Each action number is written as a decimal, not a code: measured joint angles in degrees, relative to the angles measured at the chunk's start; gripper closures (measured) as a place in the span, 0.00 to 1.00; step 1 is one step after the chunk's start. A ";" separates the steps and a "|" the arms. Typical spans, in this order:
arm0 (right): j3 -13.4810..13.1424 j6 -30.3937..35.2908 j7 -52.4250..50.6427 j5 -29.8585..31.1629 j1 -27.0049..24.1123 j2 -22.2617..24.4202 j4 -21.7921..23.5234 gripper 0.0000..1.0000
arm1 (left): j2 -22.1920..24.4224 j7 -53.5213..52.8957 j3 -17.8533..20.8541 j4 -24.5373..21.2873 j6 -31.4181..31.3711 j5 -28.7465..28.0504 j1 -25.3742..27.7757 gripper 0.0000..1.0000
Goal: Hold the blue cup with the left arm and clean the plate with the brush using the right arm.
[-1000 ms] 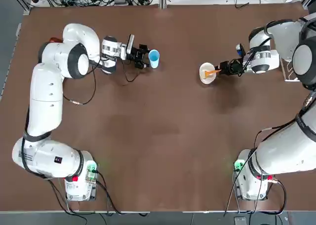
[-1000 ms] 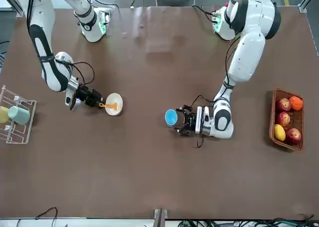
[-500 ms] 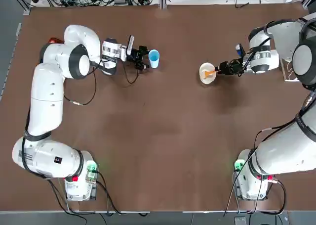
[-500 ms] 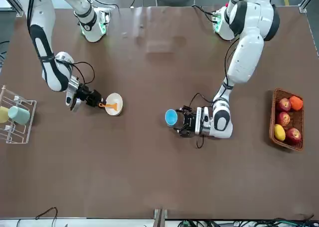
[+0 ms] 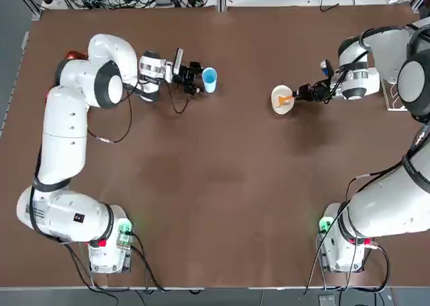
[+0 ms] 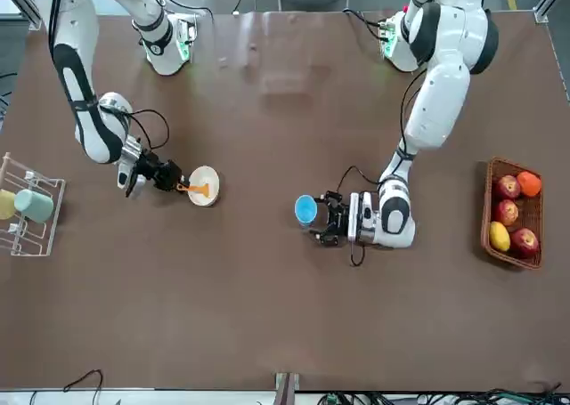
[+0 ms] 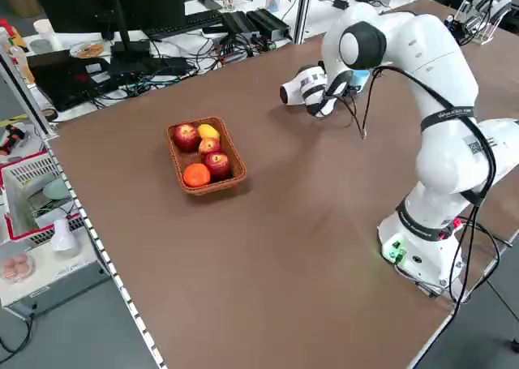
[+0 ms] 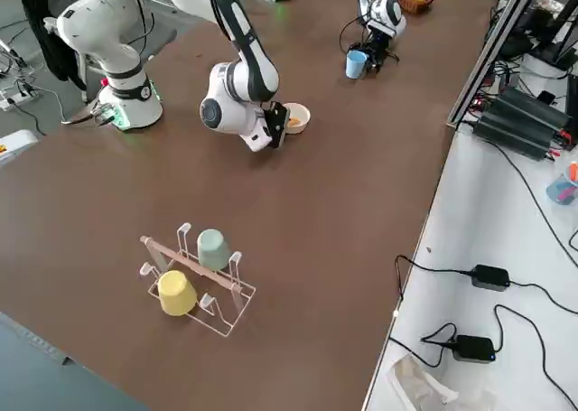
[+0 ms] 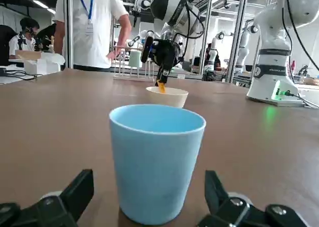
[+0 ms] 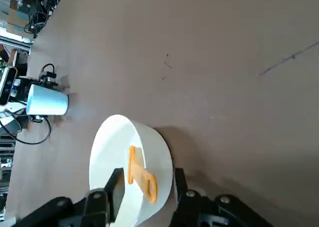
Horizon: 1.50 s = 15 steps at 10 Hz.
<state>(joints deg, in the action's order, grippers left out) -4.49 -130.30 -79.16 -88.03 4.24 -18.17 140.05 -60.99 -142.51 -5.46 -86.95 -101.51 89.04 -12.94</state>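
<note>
L tool [image 9: 149,176] was open, blue cup [image 9: 154,162] ahead; R tool [image 10: 148,172] open, brush [image 10: 139,173] in plate [image 10: 107,147] before it. Grasping came next, prob. cup & brush.

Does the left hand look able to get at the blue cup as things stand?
Probably yes: the left hand has its fingers spread wide, the blue cup is upright before them, and nothing shows in between.
</note>
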 joint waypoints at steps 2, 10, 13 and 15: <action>0.01 0.00 -0.03 0.00 0.36 -0.09 0.00 0.54 | -0.12 0.00 0.00 0.13 -0.20 1.07 -0.91 0.01; -0.11 -0.02 -0.05 -0.06 0.39 -0.11 -0.01 0.69 | -0.30 -2.02 0.03 0.15 -0.47 5.54 -3.59 0.04; -0.14 -0.02 -0.04 -0.09 0.39 -0.11 -0.01 0.74 | -0.41 -2.07 0.12 0.16 -0.55 5.59 -3.73 0.11; -0.17 -0.04 -0.04 -0.10 0.39 -0.11 -0.01 0.76 | -0.44 -2.14 0.12 0.12 -0.47 5.59 -3.74 0.26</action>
<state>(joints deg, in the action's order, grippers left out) -4.66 -130.33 -79.21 -88.13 4.63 -18.29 140.04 -61.43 -144.64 -5.34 -86.83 -101.98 94.63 -16.68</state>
